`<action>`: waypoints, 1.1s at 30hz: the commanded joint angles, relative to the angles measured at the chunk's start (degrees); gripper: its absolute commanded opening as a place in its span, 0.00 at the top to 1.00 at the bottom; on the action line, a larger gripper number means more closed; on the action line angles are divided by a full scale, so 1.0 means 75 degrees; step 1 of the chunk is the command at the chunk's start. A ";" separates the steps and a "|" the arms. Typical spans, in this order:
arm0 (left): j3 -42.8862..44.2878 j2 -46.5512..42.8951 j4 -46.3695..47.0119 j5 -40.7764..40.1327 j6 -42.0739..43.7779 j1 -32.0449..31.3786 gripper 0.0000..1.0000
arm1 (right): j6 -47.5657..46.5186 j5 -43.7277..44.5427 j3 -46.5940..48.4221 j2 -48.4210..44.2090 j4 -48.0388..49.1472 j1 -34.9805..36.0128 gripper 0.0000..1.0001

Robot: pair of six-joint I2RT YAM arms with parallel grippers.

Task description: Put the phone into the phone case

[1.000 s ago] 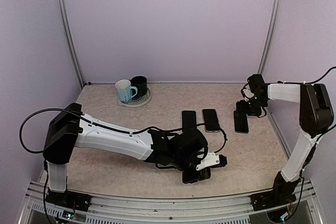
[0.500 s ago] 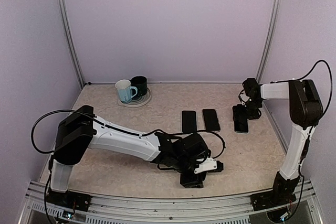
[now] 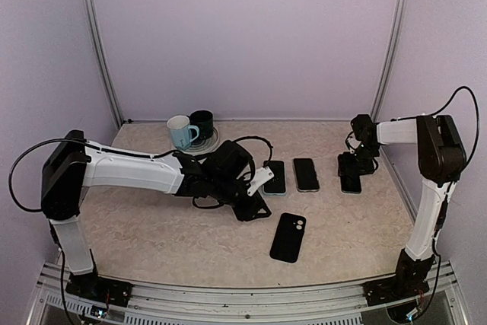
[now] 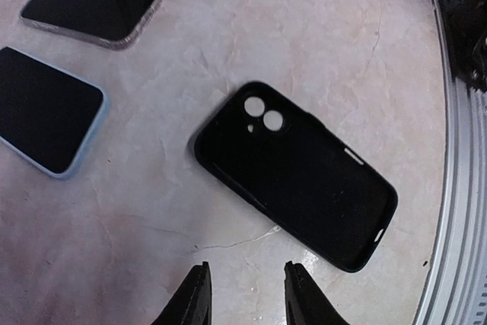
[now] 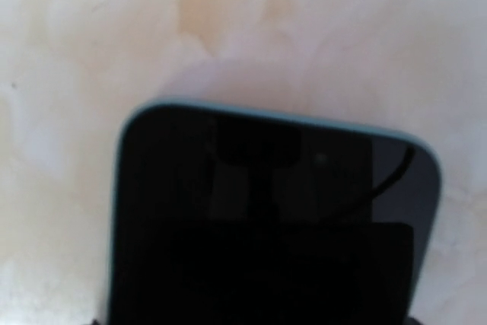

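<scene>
An empty black phone case [image 3: 288, 237] [image 4: 297, 174] lies open side up near the front of the table, camera holes toward the back. My left gripper [image 3: 255, 207] [image 4: 245, 283] hovers just behind and left of it, open, with bare table between its fingers. A phone [image 3: 350, 182] [image 5: 274, 226] with a light blue rim lies screen up at the right. My right gripper [image 3: 352, 167] sits low right over it. Its fingers do not show in the right wrist view.
Two more phones lie side by side mid-table: one with a pale blue edge [image 3: 274, 176] [image 4: 46, 116], one with a clear grey edge [image 3: 306, 174] [image 4: 91, 9]. A light blue mug [image 3: 181, 132] and a dark mug [image 3: 202, 122] stand at the back left. A metal rail [image 4: 456, 188] edges the table's front.
My left gripper opened, let go of the black case near the front edge, and drew back toward the left. The case now lies free. The right arm lowered onto its phone.
</scene>
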 commanded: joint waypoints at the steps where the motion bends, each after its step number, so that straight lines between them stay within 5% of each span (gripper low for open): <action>1: -0.0062 0.0758 -0.0524 -0.0257 0.0076 -0.0428 0.67 | 0.0056 -0.0171 -0.0143 0.0153 -0.0504 0.0072 0.28; 5: 0.0226 0.1134 -0.0560 -0.0043 0.0238 -0.0723 0.67 | 0.0035 -0.0084 -0.0159 -0.0154 -0.0511 0.0114 0.38; 20: 0.1788 0.2737 -0.0320 0.1138 0.0470 -0.1109 0.67 | 0.0171 -0.0156 -0.1518 -0.2015 0.0847 0.0234 0.46; 33: 0.1228 0.2490 -0.0540 0.1131 0.0581 -0.1006 0.66 | -0.0107 -0.0487 -0.0860 -0.1668 -0.1126 0.0439 0.01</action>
